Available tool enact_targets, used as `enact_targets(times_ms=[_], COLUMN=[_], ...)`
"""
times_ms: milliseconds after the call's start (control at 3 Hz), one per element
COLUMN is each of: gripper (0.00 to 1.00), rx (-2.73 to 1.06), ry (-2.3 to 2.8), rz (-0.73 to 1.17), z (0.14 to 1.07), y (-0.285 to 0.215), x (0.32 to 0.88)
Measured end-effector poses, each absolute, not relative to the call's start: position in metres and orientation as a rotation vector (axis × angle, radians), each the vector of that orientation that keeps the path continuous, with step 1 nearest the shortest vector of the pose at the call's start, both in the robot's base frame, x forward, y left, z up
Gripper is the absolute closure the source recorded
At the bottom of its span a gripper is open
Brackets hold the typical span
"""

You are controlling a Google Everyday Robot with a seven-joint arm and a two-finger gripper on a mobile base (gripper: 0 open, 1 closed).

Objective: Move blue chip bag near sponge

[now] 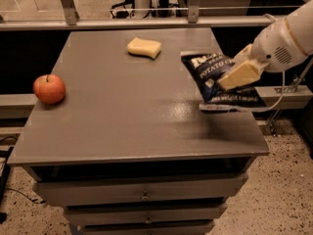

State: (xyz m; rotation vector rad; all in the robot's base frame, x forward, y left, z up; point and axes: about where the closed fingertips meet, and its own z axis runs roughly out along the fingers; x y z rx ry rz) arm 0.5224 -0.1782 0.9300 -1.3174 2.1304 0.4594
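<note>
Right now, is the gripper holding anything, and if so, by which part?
Yes: the gripper holds the blue chip bag, shut on the bag's right half, about mid-height, over the right side of the table.

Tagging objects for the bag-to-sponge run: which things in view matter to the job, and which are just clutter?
In the job:
blue chip bag, held over the table's right side
sponge, far side of the top
gripper, clamped on the bag

Lying about:
red apple, near the left edge
table and its drawers
</note>
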Motion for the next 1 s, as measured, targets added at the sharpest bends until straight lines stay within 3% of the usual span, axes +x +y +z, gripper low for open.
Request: enact_targets(times_ms=[1000], gripper=[1.0], rx=[-1.238], ry=[2.043], rz=[0.435], z=[0.966], y=[-0.182], x=[0.554])
